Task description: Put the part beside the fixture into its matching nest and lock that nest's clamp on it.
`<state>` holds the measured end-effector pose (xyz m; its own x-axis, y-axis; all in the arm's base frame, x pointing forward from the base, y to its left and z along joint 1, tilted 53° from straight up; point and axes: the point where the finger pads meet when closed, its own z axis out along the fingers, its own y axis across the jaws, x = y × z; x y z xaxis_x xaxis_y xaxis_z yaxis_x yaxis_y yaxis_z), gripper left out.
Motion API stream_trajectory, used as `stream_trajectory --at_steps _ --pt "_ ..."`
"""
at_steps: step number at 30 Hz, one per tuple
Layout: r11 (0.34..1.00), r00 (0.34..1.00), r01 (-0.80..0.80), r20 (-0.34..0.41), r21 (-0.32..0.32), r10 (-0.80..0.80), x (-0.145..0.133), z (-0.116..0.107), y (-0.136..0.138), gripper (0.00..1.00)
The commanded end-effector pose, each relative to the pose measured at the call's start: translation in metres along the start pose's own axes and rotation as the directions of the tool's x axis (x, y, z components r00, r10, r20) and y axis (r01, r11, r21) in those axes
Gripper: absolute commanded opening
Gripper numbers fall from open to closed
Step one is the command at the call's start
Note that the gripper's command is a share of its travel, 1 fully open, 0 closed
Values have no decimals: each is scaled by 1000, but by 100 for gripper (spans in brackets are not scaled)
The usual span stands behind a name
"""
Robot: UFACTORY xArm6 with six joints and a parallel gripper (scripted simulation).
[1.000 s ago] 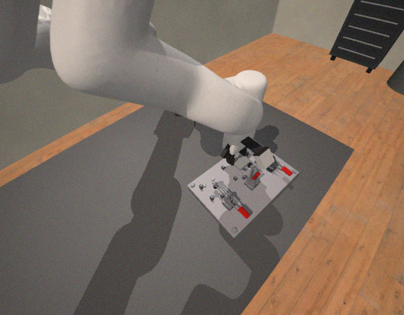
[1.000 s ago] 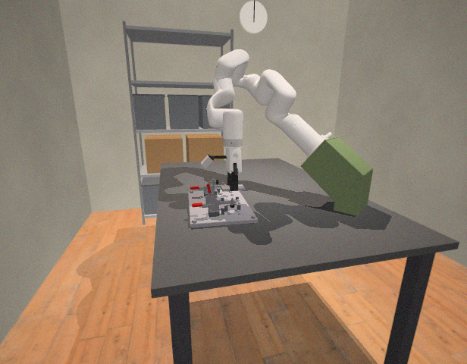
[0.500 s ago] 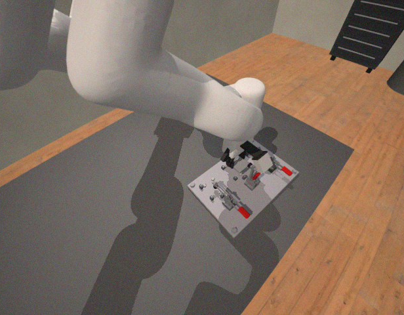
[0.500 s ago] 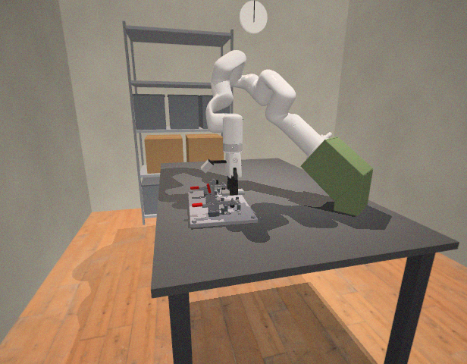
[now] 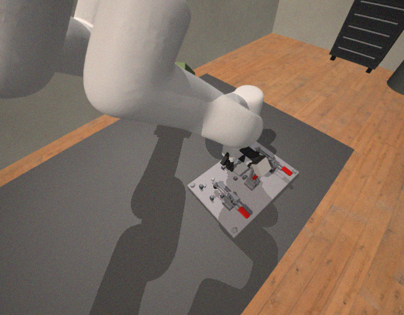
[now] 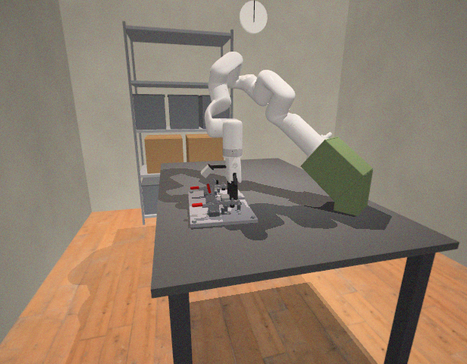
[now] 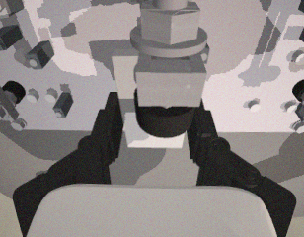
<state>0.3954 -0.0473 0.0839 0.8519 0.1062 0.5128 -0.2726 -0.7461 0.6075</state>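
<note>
The dark counter (image 6: 288, 250) carries the whole set-up, with a metal shelf unit (image 6: 174, 113) behind it holding grey bins and brown boxes, and a round wall clock (image 6: 253, 16) above. A green block (image 6: 337, 180) sits on the counter's far right side, and the white arm (image 6: 264, 98) rises out of it, arches over and drops straight down onto the fixture plate (image 5: 263, 199), a pale square lying near the counter's left edge. In the top view the arm's bulk hides much of the plate's far side and throws broad shadows across the counter. Three toggle clamps stand on the plate: the near clamp (image 5: 231, 202) and the far clamp (image 5: 278, 167) both lie with their red handles out toward the plate's edge, while the middle clamp (image 5: 252, 181) sits just ahead of the gripper (image 7: 158, 133). In the wrist view the black fingers are closed on the pale part (image 7: 155, 134), which is held low over the middle nest; its far end lies under the middle clamp's dark pressure tip and hex nut (image 7: 170, 27), which cover most of it. Whether the part touches the rest pads cannot be told. Small bolts and pins (image 7: 40, 55) stand on either side of the fingers.
</note>
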Motion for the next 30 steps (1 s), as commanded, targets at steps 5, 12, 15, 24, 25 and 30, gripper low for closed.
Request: stream_trajectory --at_steps 5,12,15,24,25,30 --pt "1000 1000 -1 -2 1 1 1 7 -1 0" --pt "1000 1000 -1 -2 1 1 1 9 -1 0" --pt "1000 1000 -1 -2 1 1 1 9 -1 0" --pt "1000 1000 -1 -2 1 1 1 9 -1 0" --pt "1000 1000 -1 -2 1 1 1 9 -1 0" --pt "1000 1000 -1 -2 1 1 1 9 -1 0"
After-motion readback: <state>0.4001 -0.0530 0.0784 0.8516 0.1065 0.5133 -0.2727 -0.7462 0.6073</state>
